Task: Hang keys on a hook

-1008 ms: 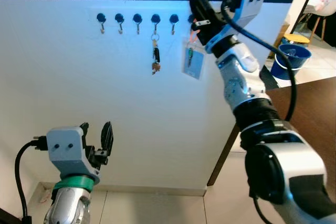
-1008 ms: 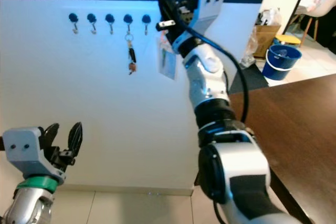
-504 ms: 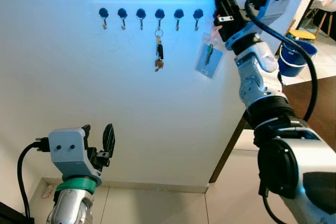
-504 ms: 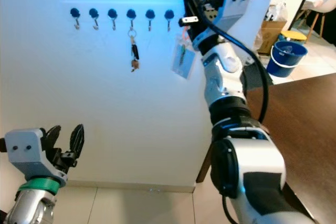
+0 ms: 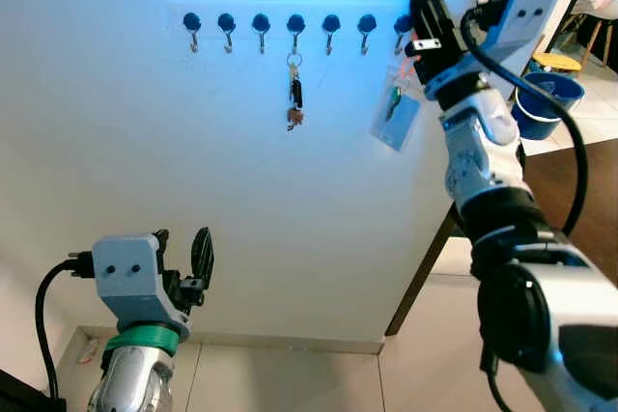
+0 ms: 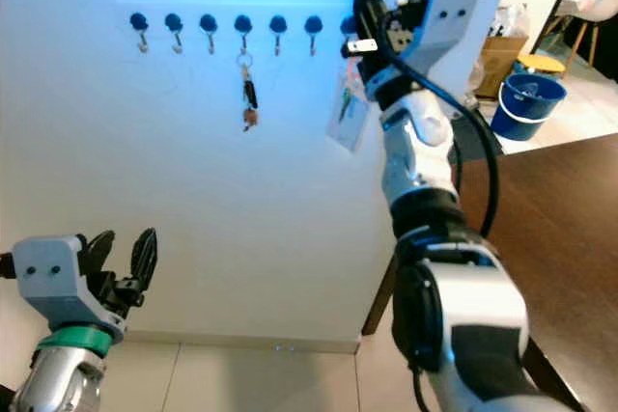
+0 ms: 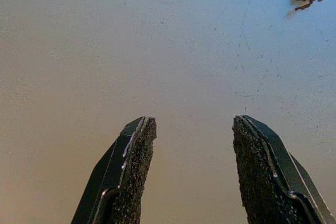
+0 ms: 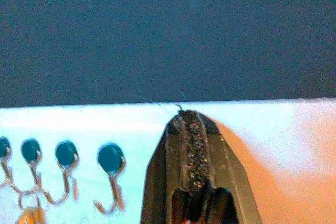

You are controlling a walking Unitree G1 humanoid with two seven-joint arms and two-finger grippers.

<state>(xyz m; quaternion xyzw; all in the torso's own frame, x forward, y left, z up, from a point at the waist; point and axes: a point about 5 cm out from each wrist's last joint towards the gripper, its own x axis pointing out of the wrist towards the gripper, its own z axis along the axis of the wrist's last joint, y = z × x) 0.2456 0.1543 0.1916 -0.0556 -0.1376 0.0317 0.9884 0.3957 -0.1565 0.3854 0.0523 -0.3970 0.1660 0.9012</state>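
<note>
White wall: a pale wall under a dark blue band carries a row of blue-knobbed hooks along its top edge.
Left gripper: the left gripper hovers low by the wall's bottom left, fingers spread wide with nothing between them; its wrist view looks at bare wall past the two black fingers.
Hooks at left: the first three hooks from the wall's left end are bare.
Hung keys: one bunch of keys already hangs from the fourth hook, dangling flat against the wall.
Hooks to the right: the next ones along, toward the wall's right corner, look bare.
Tag keys: the keys with a clear tag hang just below the right gripper, the tag tilted in front of the wall near its right edge, not on any hook.
Right gripper: the right gripper is raised at the top right corner of the wall, near the last hook, fingers pinched tight on the tag keys' ring or strap; which one cannot be told. In its wrist view the closed fingers sit beside the nearest hook.
Progress: judged late-middle. The keys are grasped and lifted to hook height; what is left is slipping the ring over a free hook, then letting go and pulling away.
</note>
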